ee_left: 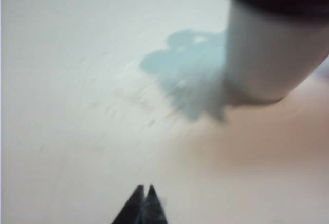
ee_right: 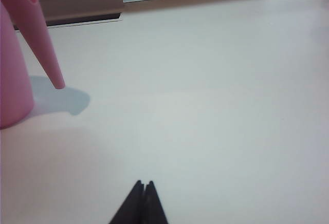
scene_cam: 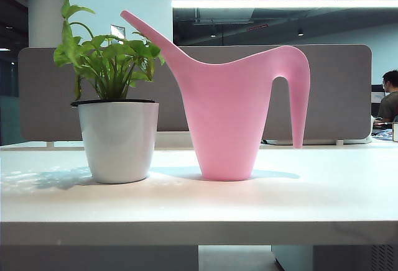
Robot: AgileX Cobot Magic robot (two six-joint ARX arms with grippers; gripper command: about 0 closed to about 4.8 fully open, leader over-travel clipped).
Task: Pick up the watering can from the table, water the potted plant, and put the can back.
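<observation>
The pink watering can (scene_cam: 227, 112) stands upright on the white table (scene_cam: 199, 206), its spout slanting up over the potted plant (scene_cam: 117, 119) just to its left. No arm shows in the exterior view. In the blurred left wrist view my left gripper (ee_left: 145, 188) is shut and empty over bare tabletop, some way short of the white pot (ee_left: 270, 49). In the right wrist view my right gripper (ee_right: 144, 184) is shut with nothing in it. The can's body (ee_right: 13, 75) and drooping handle tip (ee_right: 54, 75) lie ahead of it and off to one side.
A grey partition panel (scene_cam: 336, 91) stands along the table's far edge. A seated person (scene_cam: 390, 100) is behind it at the far right. The plant's shadow (ee_left: 185, 77) falls on the tabletop beside the pot.
</observation>
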